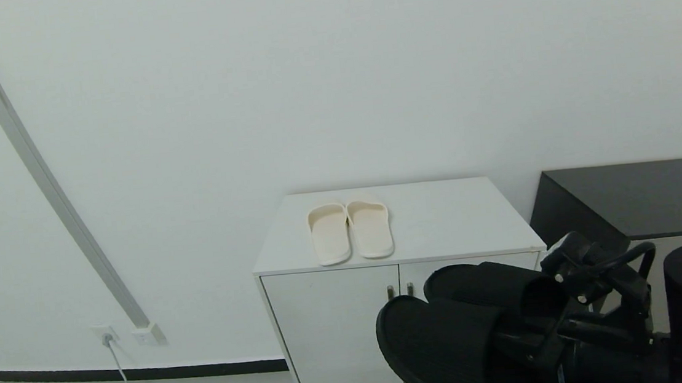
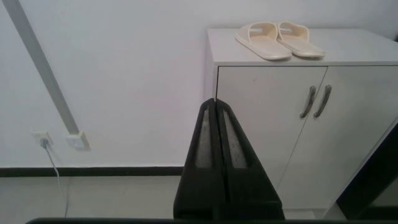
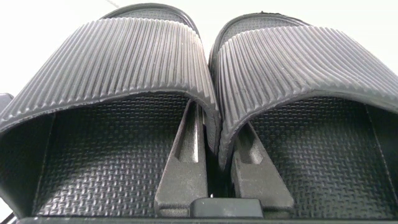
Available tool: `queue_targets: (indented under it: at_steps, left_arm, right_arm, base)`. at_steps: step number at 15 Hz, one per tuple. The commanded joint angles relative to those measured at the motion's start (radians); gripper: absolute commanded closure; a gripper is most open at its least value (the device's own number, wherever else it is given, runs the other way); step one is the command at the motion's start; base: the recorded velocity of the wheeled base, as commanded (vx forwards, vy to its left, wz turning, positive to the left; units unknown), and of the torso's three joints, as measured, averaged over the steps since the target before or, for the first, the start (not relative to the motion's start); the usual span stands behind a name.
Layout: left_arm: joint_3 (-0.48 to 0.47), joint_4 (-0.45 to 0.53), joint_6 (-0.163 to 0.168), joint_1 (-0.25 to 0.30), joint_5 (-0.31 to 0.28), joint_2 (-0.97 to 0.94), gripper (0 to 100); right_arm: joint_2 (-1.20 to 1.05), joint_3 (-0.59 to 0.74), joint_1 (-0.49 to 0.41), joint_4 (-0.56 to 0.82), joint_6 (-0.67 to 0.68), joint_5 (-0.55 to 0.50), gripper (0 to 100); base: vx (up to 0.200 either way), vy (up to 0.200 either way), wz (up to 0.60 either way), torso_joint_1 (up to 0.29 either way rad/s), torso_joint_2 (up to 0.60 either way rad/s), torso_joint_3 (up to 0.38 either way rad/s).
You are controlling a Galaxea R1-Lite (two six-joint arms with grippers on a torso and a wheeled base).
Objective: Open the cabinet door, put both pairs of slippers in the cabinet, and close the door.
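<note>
The white cabinet [image 1: 335, 334] stands against the wall with both doors shut. The black slippers [image 1: 469, 316] hang in front of its right door, off the floor, hiding part of that door. The cream slippers [image 1: 357, 230] lie on the cabinet top, left of the middle and near the front edge, side by side and touching, their long axes running from front edge to back. The right end effector [image 3: 217, 171] has one finger inside each black slipper and is closed almost fully, pinching the two inner side walls together, so it carries the pair. The left end effector [image 2: 216, 109] holds nothing, its fingers pressed flat against each other. The two handles [image 2: 316, 101] are slim upright bars set just beside each other at the seam between the doors, near the top edge. They lie ahead of the left end effector, well apart from it and off the line it points along. With the right arm loaded, the free left arm looks the one to open a door; its fingers would have to part first and close across a handle's upright axis.
</note>
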Motion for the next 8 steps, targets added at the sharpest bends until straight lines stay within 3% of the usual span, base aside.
queue_targets:
  at_steps: [1,4,8]
  left_arm:
    - [0.0,0.0,-0.002,0.001,0.0,0.002,100]
    - [0.001,0.0,0.0,0.001,0.0,0.002,100]
    - [0.001,0.0,0.0,0.001,0.0,0.0,100]
  right_arm:
    - [0.006,0.0,0.0,-0.001,0.0,-0.001,100]
    - [0.009,0.0,0.0,-0.001,0.0,-0.001,100]
    - [0.008,0.0,0.0,-0.001,0.0,-0.001,100]
  base:
    - [0.0,0.0,0.0,0.0,0.0,0.0]
    - [0.0,0.0,0.0,0.0,0.0,0.0]
    - [0.0,0.0,0.0,-0.138,0.32,0.174]
